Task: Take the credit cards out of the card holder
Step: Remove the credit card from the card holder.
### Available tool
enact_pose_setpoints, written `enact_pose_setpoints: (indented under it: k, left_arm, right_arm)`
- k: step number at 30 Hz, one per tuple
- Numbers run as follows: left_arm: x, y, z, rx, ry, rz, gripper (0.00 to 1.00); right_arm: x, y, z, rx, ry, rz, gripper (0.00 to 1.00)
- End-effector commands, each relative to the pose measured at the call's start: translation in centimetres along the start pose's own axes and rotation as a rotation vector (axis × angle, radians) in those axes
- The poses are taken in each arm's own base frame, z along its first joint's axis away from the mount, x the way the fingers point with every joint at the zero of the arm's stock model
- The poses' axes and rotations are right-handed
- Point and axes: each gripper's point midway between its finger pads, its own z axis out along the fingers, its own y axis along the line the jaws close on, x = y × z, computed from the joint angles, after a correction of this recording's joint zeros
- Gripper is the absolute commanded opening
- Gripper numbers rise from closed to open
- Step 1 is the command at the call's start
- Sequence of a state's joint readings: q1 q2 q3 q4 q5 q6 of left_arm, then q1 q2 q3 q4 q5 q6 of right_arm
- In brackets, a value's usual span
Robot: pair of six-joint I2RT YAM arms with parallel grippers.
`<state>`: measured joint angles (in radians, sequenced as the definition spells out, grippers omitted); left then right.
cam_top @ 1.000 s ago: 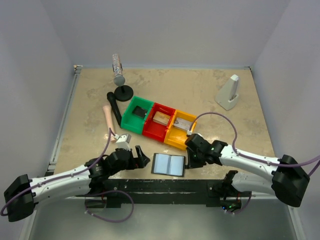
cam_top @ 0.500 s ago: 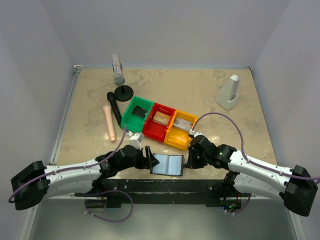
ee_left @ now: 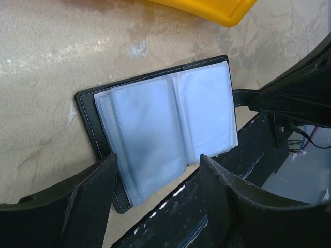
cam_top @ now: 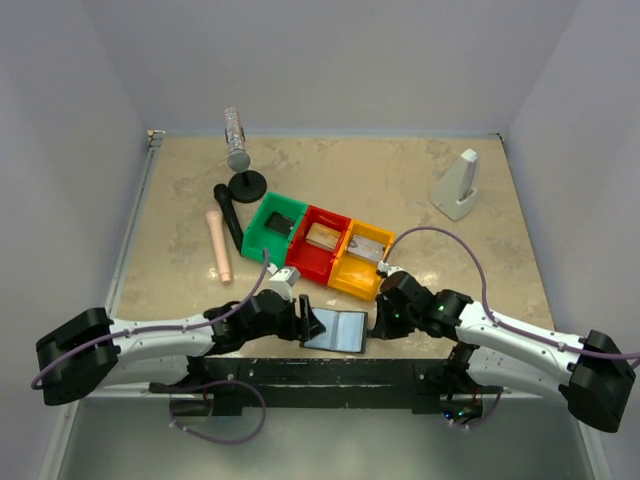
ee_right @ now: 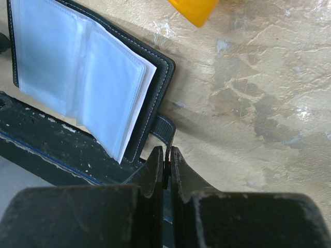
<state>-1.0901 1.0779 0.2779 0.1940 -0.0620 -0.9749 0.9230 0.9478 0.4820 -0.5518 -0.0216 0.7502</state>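
The card holder (cam_top: 338, 330) lies open near the table's front edge: a black bifold case with glossy grey-blue plastic sleeves (ee_left: 165, 124). No card shows plainly in the sleeves. My left gripper (cam_top: 308, 325) is open, with its fingers (ee_left: 103, 175) straddling the holder's left near corner just above it. My right gripper (cam_top: 378, 325) is shut on the holder's black strap (ee_right: 165, 129) at its right edge. The holder also shows in the right wrist view (ee_right: 77, 72).
Green (cam_top: 272, 228), red (cam_top: 318, 243) and yellow (cam_top: 362, 258) bins stand in a row just behind the holder, each with a flat item inside. A black rail (cam_top: 330, 372) runs along the front edge. A beige cylinder (cam_top: 218, 245), a black stand (cam_top: 247, 183) and a white wedge (cam_top: 458, 185) lie farther off.
My left gripper has moved right, up to the holder's left edge. My right gripper has barely moved and stays at the holder's right edge.
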Motion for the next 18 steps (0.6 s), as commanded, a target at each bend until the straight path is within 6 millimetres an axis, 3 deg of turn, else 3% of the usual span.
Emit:
enact_pose_setpoints:
  k: [1,12,18]
  left_arm:
    - [-0.7,-2.0,0.1,0.071,-0.021,0.005,0.68]
    - [0.7,-1.7,1.3,0.053,0.048,0.005,0.67]
    - [0.8,-3.4,1.2,0.126,0.068,0.020,0.67]
  right_arm:
    - [-0.5,0.8,-0.2,-0.035,-0.018,-0.019,0.00]
    - [-0.5,1.1,-0.2,-0.048,-0.015,-0.018,0.00]
    - [-0.4,1.3,-0.1,-0.059,-0.009,-0.018,0.00]
